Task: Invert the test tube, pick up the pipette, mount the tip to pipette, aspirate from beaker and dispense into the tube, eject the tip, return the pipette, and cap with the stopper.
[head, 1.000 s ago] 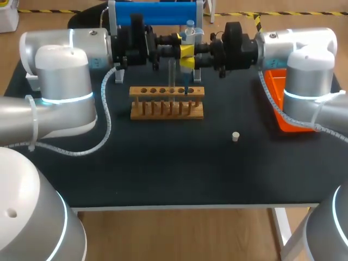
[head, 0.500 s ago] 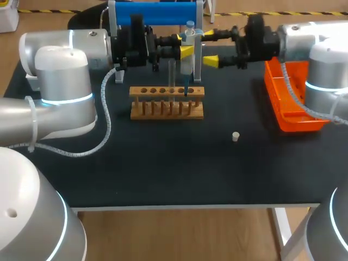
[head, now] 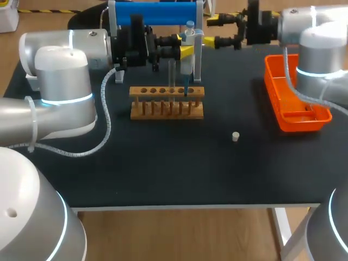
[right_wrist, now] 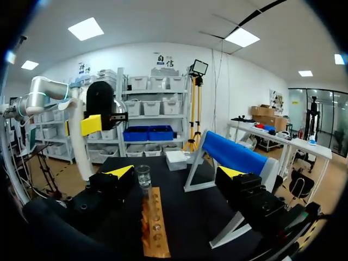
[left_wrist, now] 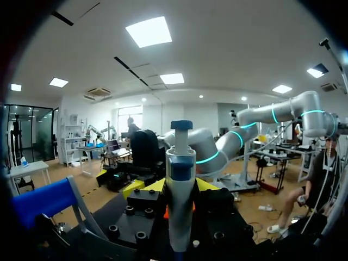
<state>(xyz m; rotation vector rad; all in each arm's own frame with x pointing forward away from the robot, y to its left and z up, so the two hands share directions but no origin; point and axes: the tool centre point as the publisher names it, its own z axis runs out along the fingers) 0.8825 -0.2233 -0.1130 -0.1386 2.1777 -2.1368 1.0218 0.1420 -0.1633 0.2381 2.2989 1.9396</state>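
Pinches the pipette upright in the left gripper, at the table's far side, in front of the blue stand. Points its thin lower end down over the right end of the rack, close above the holes; cannot tell whether it touches. Shows, in the left wrist view, the pipette standing between the fingers of that gripper, knob on top.

Holds the right gripper spread wide, with nothing between the tips, by the stand's right end and apart from the pipette. Looks out, in the right wrist view, past the parted gripper at the rack running lengthwise ahead, with the glass tube upright in it, open end up, and the stand beside.

Places the tube, in the head view, just left of the pipette. Leaves the stopper lying alone on the table, nearer than the rack and to its right, well apart from both grippers. Sets the orange tray at the table's right edge, under the right arm.
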